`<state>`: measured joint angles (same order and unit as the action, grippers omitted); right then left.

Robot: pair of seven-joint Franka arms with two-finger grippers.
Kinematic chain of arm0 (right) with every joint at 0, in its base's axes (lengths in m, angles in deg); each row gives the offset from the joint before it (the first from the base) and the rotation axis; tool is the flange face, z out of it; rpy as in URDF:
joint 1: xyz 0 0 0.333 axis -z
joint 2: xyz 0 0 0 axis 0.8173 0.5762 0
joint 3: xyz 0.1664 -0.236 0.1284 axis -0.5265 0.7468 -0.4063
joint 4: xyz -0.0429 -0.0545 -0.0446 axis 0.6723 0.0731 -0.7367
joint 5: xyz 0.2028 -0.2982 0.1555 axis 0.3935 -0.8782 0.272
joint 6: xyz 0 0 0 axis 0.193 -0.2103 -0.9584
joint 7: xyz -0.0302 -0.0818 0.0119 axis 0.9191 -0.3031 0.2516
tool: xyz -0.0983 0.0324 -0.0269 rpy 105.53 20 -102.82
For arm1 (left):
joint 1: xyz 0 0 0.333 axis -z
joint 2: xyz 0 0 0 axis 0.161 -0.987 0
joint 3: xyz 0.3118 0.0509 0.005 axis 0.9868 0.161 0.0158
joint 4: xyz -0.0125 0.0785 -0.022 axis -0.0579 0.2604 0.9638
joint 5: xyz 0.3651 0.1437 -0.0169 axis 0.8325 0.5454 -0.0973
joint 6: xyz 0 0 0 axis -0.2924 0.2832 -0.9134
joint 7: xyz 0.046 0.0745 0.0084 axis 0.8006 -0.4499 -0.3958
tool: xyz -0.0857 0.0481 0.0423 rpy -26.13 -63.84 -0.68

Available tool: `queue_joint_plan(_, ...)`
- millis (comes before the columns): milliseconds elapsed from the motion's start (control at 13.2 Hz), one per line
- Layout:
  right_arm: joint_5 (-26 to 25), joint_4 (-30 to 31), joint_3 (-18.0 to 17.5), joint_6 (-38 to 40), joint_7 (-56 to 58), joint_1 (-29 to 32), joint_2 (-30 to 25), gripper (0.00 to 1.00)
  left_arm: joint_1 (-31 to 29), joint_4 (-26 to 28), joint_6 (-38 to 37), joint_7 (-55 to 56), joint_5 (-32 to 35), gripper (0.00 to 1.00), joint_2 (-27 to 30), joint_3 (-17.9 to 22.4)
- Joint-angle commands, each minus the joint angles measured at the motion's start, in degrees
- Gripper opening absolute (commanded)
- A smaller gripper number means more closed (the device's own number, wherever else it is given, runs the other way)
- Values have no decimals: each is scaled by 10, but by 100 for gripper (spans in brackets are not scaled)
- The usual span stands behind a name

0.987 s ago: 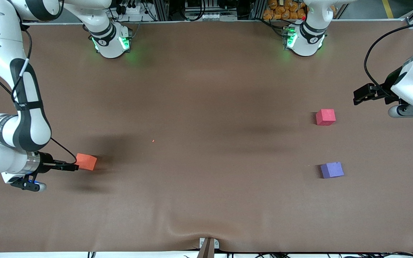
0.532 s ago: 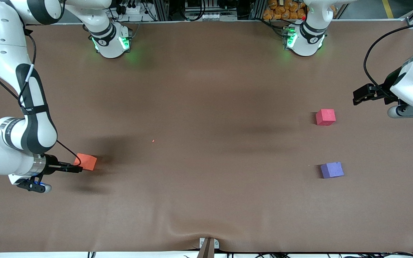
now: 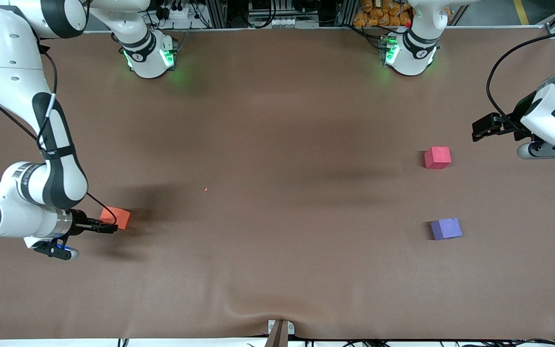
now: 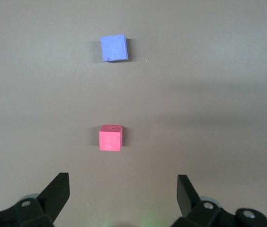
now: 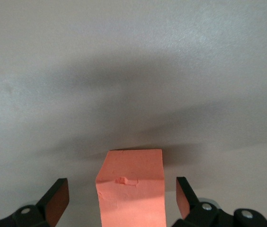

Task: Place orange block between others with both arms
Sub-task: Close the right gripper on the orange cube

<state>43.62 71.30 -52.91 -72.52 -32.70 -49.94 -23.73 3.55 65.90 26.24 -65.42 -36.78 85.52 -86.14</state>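
Right tool [image 3: 113, 226] advanced onto orange block [image 3: 119, 218] since a second ago, fingers spread wide either side of cube, not clamped; right arm's elbow swung toward table centre. Orange block [image 5: 131, 187] unmoved on tabletop [image 3: 277, 270], at right arm's end. Purple cube [image 3: 446, 228] nearer front camera than red-pink cube [image 3: 437, 157], both unmoved at left arm's end, well apart. Left tool [image 3: 480, 129] open, hovering over tabletop beside red-pink cube [image 4: 111, 137], shifted only slightly; purple cube [image 4: 114, 48] also in its wrist view.
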Motion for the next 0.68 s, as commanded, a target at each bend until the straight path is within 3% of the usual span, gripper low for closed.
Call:
queue_joint_plan(0,-23,-6,-1,-3,-13,-1,9,100,-3,-4,-7,-8,11,100,-3,-2)
queue_joint_plan(608,-33,-5,-1,-3,-13,-7,21,100,-3,0,-9,-8,11,100,-16,-3)
